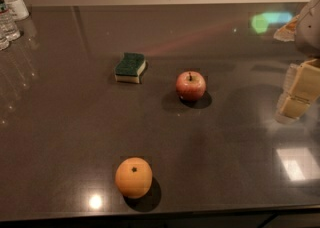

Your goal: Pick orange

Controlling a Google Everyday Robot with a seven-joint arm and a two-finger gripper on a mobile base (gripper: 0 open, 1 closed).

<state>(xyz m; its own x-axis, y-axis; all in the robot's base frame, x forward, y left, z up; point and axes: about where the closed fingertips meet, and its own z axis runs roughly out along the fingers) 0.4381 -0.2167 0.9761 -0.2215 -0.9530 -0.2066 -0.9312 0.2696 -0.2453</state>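
While gripper [298, 92] hangs at right edge, orange [133, 177] sits well apart toward its 8 o'clock — apple [190, 85] nearer, at 9 o'clock — gripper spread.

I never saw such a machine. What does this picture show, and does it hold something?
One camera looks down on a dark table. The pale blocky part at the right edge is the gripper, the hand of the robot's single arm; nothing is seen in it. On the table lie an orange near the front, a red apple in the middle and a green sponge farther back. Bottles stand in the far left corner. The robot must pick the orange, which it is not touching.
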